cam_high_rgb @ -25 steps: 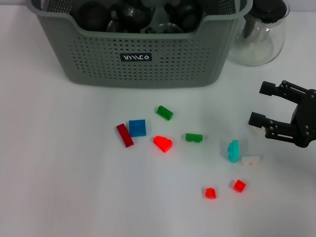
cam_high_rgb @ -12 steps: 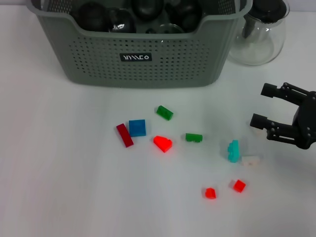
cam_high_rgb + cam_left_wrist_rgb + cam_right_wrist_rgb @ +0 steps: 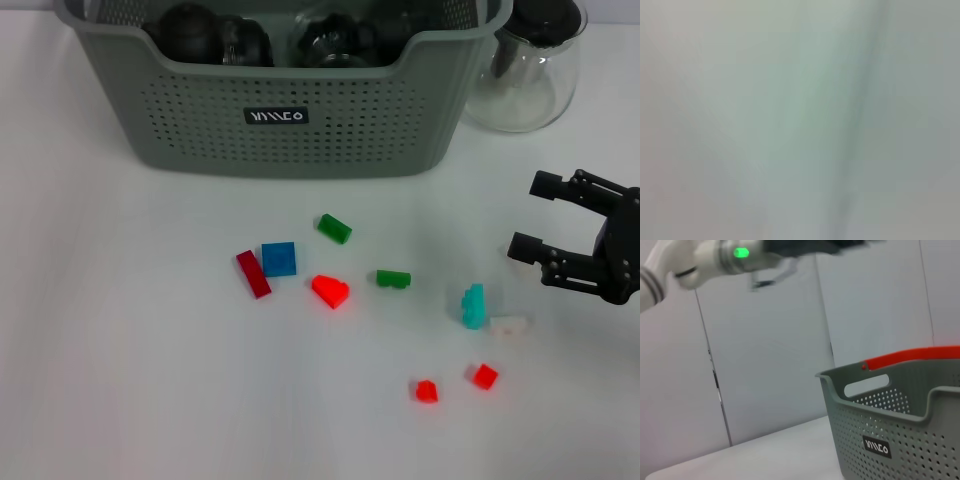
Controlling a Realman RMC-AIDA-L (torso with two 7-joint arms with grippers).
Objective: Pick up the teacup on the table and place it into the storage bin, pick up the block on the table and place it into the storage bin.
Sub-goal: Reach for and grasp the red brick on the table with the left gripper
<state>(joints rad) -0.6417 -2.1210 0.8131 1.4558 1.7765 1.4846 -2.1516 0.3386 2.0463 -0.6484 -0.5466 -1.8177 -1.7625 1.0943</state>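
dark cups shifted inside storage bin, long axis left-right; right claw wide, empty.

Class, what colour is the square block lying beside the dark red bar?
Blue, clearest in the head view.

Large grey-green perforated plastic storage bin stands upright at the frame's top, dark glass teacups inside; small coloured plastic blocks lie scattered below it, mid-frame.
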